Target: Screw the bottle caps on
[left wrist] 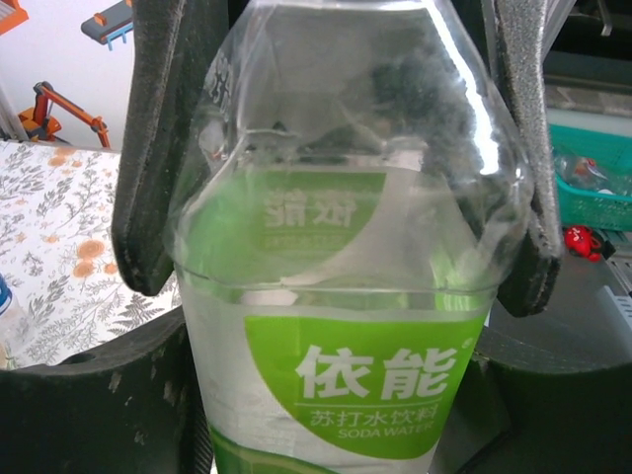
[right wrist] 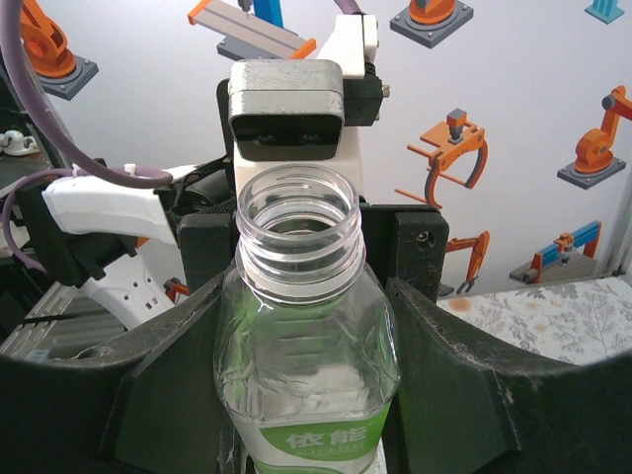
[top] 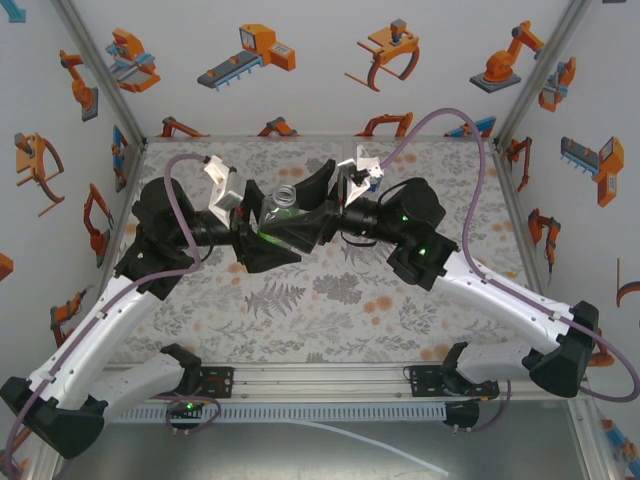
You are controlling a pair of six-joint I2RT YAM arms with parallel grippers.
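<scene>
Together, the left end effector (left wrist: 336,197) and right end effector (right wrist: 306,326) clamp the bottle (top: 283,208) from opposite sides, each closed against its body. Its threaded neck stands open.

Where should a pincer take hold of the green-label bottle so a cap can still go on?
Grip the green-label bottle across its clear body, just below the shoulder, coming in from the two sides. The body is at its widest there and gives broad walls to press on. The threaded neck is narrow, open and uncapped, so it should probably stay free above the grip.
</scene>
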